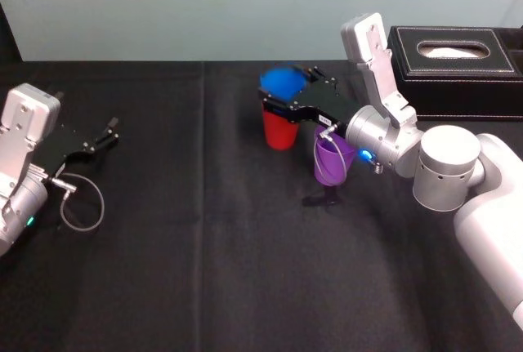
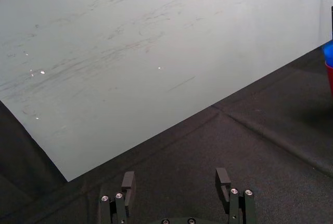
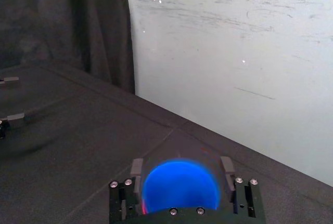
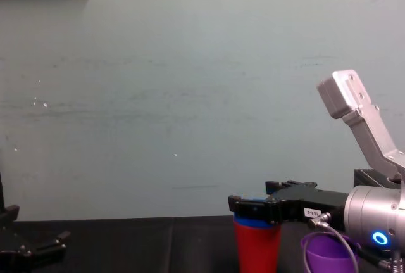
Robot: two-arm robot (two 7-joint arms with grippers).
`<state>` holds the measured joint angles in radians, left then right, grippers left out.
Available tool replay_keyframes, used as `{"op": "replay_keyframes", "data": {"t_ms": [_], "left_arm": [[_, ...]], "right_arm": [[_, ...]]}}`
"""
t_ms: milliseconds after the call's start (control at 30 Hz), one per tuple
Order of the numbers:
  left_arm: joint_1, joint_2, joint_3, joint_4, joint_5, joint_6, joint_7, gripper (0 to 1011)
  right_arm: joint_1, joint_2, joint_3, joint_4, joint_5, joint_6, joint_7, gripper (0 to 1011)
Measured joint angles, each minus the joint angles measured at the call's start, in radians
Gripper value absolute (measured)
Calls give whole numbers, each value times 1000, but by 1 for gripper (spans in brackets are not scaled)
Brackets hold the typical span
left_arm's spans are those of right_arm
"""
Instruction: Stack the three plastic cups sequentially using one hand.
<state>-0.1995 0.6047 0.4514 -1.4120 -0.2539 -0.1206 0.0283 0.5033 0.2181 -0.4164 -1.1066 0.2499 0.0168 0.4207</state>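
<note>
Squarely within right hand's (image 3: 182, 162) grip sits blue cup (image 3: 181, 187).

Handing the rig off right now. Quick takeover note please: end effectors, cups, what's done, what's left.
Left end effector: open, holding nothing, parked at the left side of the black cloth table.
Right end effector: around the rim of the blue tapered plastic cup.
Cups: the blue one sits nested in the red tapered plastic cup, upright mid-table. The purple tapered plastic cup stands alone just to their right, under the right wrist.
Done: blue into red.
Left: add purple to the stack, same arm.
</note>
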Motion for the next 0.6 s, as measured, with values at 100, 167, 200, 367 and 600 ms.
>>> {"op": "replay_keyframes", "data": {"t_ms": [100, 167, 200, 367, 600], "left_arm": [[0, 0, 0, 0, 0, 0, 0, 1005], [0, 0, 0, 0, 0, 0, 0, 1005], [0, 0, 0, 0, 0, 0, 0, 1005], [0, 0, 0, 0, 0, 0, 0, 1005], [0, 0, 0, 0, 0, 0, 0, 1005]], "right_arm": [[0, 0, 0, 0, 0, 0, 0, 958], [0, 0, 0, 0, 0, 0, 0, 1002], [0, 0, 0, 0, 0, 1, 0, 1000], [-8, 5, 3, -25, -1, -2, -3, 1000], [-33, 24, 21, -114, -2, 2, -16, 1000]]}}
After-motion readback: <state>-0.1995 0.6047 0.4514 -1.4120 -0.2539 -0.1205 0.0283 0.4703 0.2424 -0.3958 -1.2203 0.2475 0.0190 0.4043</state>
